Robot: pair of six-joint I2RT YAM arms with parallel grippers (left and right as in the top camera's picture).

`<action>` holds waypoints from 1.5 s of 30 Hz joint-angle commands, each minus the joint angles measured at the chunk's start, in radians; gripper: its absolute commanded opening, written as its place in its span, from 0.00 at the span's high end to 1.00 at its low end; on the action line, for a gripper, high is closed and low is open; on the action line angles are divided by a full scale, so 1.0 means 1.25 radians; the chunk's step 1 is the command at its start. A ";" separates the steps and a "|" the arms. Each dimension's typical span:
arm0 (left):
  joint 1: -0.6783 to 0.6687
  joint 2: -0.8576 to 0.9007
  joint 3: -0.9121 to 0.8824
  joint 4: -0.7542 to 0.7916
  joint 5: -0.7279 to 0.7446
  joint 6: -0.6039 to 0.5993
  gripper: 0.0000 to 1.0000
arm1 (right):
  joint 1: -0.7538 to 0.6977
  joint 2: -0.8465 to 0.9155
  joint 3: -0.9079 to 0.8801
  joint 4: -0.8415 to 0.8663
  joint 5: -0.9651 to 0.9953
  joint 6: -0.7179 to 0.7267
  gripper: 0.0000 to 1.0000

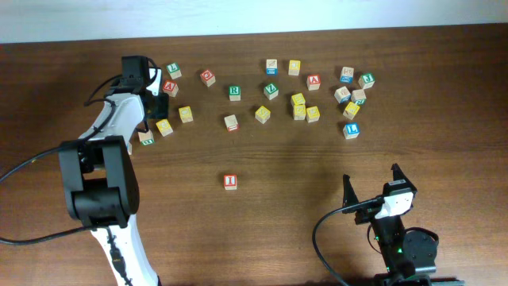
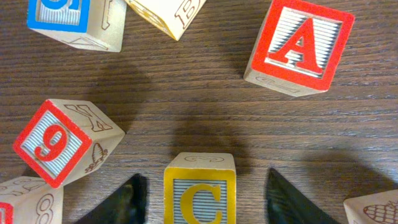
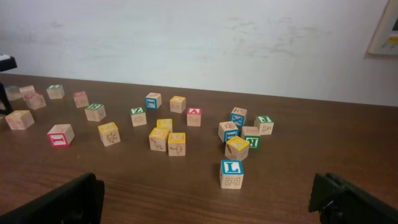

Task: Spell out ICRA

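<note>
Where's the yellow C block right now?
Left wrist view, bottom centre: the yellow C block sits untouched between the half-open jaws of the left gripper, with the red A block up-right.

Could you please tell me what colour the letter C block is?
The C block is yellow-framed, clearest in the left wrist view.

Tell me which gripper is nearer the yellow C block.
Left. The left gripper straddles the yellow C block, one finger each side; the right gripper sits far across the table.

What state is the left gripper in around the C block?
Half open: the left gripper straddles the C block, with gaps showing on both sides.
</note>
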 commanded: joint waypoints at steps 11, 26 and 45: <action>0.005 0.011 -0.021 0.009 -0.001 -0.016 0.52 | 0.005 -0.005 -0.004 -0.006 0.001 -0.002 0.02; 0.006 0.019 -0.020 0.044 0.018 -0.016 0.64 | 0.005 -0.005 -0.004 -0.006 0.001 -0.002 0.02; 0.006 -0.025 0.027 -0.010 0.038 -0.070 0.76 | 0.005 -0.005 -0.004 -0.006 0.001 -0.002 0.02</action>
